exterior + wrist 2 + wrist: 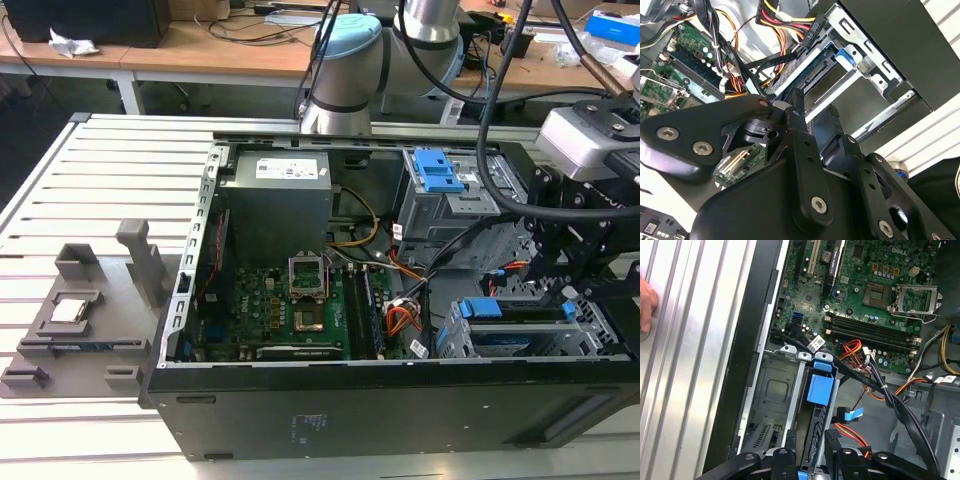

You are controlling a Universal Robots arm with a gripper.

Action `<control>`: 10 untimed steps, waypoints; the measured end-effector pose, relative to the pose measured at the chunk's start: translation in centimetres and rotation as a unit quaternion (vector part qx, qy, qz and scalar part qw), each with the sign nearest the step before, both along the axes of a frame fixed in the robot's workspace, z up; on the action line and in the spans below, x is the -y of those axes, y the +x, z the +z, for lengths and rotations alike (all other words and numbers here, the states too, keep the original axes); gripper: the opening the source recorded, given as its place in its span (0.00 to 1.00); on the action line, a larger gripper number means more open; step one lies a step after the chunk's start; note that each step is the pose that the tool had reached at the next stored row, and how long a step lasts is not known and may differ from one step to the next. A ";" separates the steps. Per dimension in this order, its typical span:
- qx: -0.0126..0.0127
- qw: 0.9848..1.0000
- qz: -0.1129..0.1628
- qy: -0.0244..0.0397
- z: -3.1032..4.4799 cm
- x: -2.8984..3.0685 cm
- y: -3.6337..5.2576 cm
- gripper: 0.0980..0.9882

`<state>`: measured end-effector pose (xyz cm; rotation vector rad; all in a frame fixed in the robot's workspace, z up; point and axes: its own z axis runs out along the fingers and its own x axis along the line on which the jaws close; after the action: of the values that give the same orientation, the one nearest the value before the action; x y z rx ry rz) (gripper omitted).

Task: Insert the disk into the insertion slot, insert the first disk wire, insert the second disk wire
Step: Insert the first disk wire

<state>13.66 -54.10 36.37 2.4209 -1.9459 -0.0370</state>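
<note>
Your pincer [807, 454] hangs right over the disk [820, 387], which sits in the insertion slot [771, 405] just beneath it. It is partly open. The motherboard [875, 305] lies beyond it.

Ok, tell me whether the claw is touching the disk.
Cannot tell. In the second wrist view the claw ends right beside the disk, but its own body hides any contact or gap.

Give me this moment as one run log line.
disk: in insertion slot | end effector: at the disk | computer case: side open
</note>
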 end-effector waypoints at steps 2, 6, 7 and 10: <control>0.000 1.000 0.000 0.000 -0.01 -0.05 0.00 0.30; 0.000 1.000 0.001 0.000 0.00 -0.58 0.17 0.30; 0.000 1.000 0.002 0.000 0.00 -0.93 0.33 0.30; 0.000 1.000 0.004 -0.001 0.00 -1.40 0.60 0.30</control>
<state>14.26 -52.70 36.37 2.4277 -1.9357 -0.0355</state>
